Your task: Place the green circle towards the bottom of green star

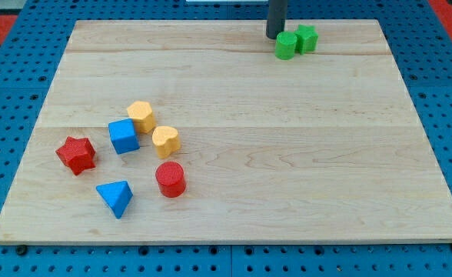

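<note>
The green circle [287, 45] sits near the view's top right of the wooden board [287, 154]. The green star [307, 38] touches it on its right and slightly above. My tip [274, 36] stands just left of and a little above the green circle, touching or almost touching it. The rod rises out of the view's top.
At the view's lower left lie a yellow hexagon [141, 115], a blue cube [123, 135], a yellow heart [165, 141], a red star [76, 153], a red cylinder [170, 178] and a blue triangle [116, 197].
</note>
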You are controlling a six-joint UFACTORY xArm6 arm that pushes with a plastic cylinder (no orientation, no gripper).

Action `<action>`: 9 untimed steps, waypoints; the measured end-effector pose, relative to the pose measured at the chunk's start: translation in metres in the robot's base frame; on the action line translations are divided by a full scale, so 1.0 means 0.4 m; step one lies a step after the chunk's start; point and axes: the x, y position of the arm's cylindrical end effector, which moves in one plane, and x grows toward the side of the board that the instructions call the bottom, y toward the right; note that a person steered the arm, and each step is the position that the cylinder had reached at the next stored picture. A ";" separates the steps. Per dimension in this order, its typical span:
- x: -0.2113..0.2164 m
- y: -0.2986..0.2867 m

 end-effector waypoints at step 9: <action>0.316 -0.002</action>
